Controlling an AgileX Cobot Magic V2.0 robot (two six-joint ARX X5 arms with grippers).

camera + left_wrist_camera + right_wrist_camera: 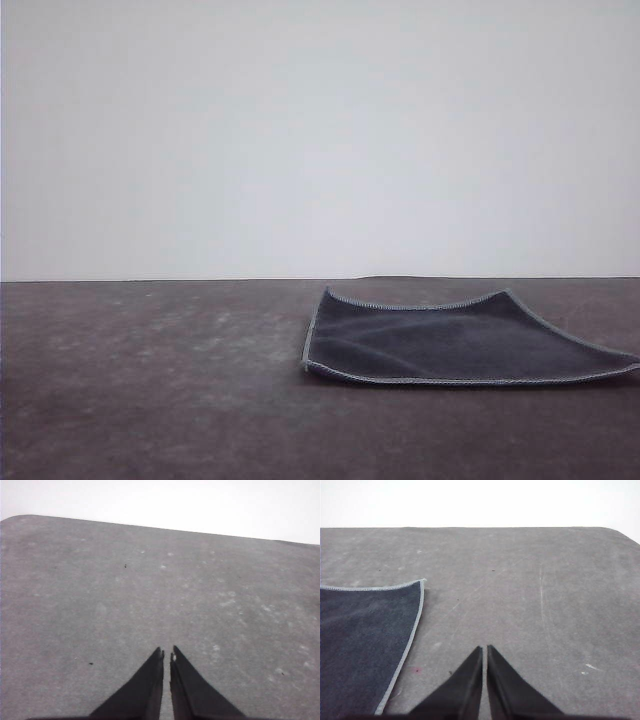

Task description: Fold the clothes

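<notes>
Folding not yet begun: dark charcoal square cloth with light-grey stitched edging [455, 340] lies flat, right of centre on the grey table [150, 380]; left gripper [167, 653] and right gripper [484, 648] apparently pinched together, empty; next, grasp an edge

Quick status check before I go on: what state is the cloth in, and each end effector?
Dark charcoal grey square cloth with light-grey stitched edging: unfolded, lying spread on the table, grey face up, far corners slightly lifted.
Left end effector: shut, holding nothing, above bare table.
Right end effector: shut, holding nothing, beside the cloth's edge, not touching it.
Dark grey scuffed table: bare apart from the cloth.
</notes>
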